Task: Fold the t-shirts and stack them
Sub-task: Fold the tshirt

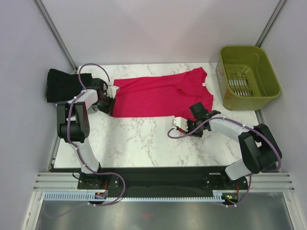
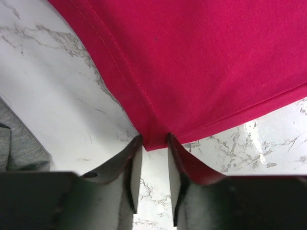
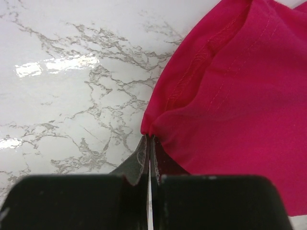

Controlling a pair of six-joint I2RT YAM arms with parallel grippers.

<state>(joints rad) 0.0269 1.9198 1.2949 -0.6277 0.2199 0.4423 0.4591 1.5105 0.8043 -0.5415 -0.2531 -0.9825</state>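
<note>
A crimson-pink t-shirt [image 1: 163,96] lies spread flat across the back of the marble table. My left gripper [image 1: 109,108] sits low at its near left corner. In the left wrist view the left gripper [image 2: 154,141] is open, and the tip of that hem corner [image 2: 156,139] lies just between the fingertips. My right gripper [image 1: 195,115] is at the shirt's near right edge. In the right wrist view the right gripper [image 3: 149,136] is shut, pinching a bunched fold of the pink cloth [image 3: 230,96]. A folded black t-shirt [image 1: 60,85] lies at the far left.
An olive-green plastic basket [image 1: 249,76] stands at the back right corner. A strip of grey cloth [image 2: 19,148] shows at the left edge of the left wrist view. White walls close in the table on three sides.
</note>
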